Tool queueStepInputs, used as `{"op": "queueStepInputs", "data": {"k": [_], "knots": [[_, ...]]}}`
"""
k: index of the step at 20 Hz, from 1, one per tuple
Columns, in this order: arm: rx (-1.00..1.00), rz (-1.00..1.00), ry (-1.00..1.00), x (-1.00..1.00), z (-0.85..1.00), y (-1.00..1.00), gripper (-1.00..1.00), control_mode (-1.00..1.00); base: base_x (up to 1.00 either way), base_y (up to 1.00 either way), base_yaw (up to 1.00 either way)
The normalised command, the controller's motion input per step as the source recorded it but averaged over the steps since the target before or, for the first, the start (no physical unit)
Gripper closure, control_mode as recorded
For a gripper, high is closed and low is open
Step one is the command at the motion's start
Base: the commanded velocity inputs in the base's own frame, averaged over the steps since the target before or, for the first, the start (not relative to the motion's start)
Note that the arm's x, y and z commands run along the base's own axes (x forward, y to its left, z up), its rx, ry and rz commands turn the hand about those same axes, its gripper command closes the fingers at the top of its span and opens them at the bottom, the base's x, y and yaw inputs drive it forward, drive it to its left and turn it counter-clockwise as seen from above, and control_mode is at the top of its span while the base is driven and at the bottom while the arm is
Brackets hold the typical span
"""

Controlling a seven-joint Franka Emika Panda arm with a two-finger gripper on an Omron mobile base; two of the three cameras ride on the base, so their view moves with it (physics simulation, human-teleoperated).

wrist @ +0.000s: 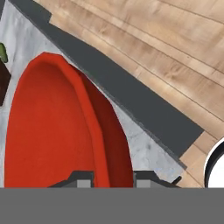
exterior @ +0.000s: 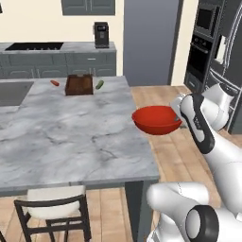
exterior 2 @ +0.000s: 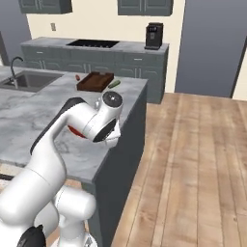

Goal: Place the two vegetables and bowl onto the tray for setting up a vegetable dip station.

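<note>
The gripper (wrist: 107, 177) is clamped narrow on the rim of the red bowl (wrist: 52, 131): in the hand view one dark fingertip (wrist: 83, 178) sits inside the wall and the other outside it. That pinch is clearest here. In the left base view the hand (exterior: 179, 111) meets the bowl's right edge and the bowl (exterior: 157, 120) hangs in the air, lifted above the right border of the island counter (exterior: 71, 132), partly out over the floor. In the right base view the arm's own wrist covers nearly all of it, leaving a red sliver (exterior 2: 75, 131) beside the white links.

The bowl is shallow, round and glossy, deeper red inside its wall.

Well apart from it, at the far end of the counter, the dark brown tray (exterior: 79, 85) lies flat, with the carrot (exterior: 55, 83) to its left and the cucumber (exterior: 99, 84) just beside its right end, both on the stone.

The counter is grey-veined marble with a sink (exterior 2: 29, 79) set in. Beyond stand grey cabinets, a cooktop (exterior: 34, 46) and a coffee machine (exterior: 101, 34); the floor is wood planks (exterior 2: 202, 159), and a dark chair (exterior: 52, 212) is tucked under the near edge.
</note>
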Motion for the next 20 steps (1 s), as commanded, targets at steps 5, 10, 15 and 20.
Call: {"op": "queueStepInputs", "data": {"k": [5,10,15,20], "knots": [[0.0,0.0,0.0,0.0,0.0,0.0,1.0,1.0,0.07,-0.75,0.01],[0.0,0.0,0.0,0.0,0.0,0.0,1.0,1.0,0.16,-0.7,0.03],[0.0,0.0,0.0,0.0,0.0,0.0,1.0,1.0,0.35,-0.61,0.03],[0.0,0.0,0.0,0.0,0.0,0.0,1.0,1.0,0.43,-0.58,0.01]]}}
